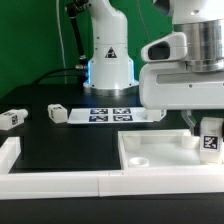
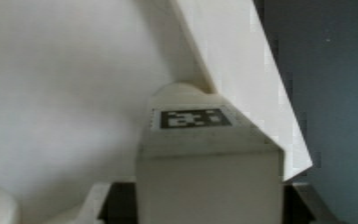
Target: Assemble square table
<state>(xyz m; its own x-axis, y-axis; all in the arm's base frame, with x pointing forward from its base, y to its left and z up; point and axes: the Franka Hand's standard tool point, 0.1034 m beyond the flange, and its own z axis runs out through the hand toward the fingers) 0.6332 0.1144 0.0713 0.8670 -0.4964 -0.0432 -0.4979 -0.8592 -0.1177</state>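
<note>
Gripping the upright leg (image 1: 210,140) directly below it, the claw (image 2: 204,202) looks clamped on its sides; long axis vertical, the leg stands at the square slab (image 1: 150,152)'s right corner, exterior view's right edge.

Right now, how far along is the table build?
Done: no leg looks fixed to the tabletop. In hand: the gripper is around one leg at the tabletop's edge; grip unclear. Left: fitting it, plus the spare leg by the marker board and the far leg at the exterior view's left.
</note>
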